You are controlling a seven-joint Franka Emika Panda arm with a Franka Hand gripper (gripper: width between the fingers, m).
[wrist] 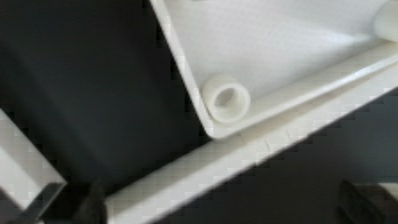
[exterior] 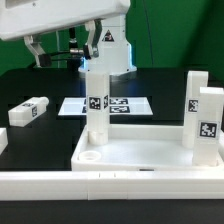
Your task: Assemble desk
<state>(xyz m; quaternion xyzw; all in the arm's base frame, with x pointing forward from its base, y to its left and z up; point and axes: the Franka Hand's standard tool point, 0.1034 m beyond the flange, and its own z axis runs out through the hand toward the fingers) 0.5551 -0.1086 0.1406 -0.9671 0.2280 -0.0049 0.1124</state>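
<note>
The white desk slab lies rim-up at the front of the table. One white tagged leg stands upright at its far corner on the exterior view's left. Two more legs stand on the exterior view's right. A fourth leg lies loose on the black table at the exterior view's left. My gripper hangs high in front of the upright left leg, apart from it. In the wrist view the gripper is open and empty, its fingers wide apart, over a slab corner with an empty round socket.
The marker board lies flat behind the slab. A long low white rail runs along the slab's front edge; it also shows in the wrist view. Another white edge crosses the wrist view.
</note>
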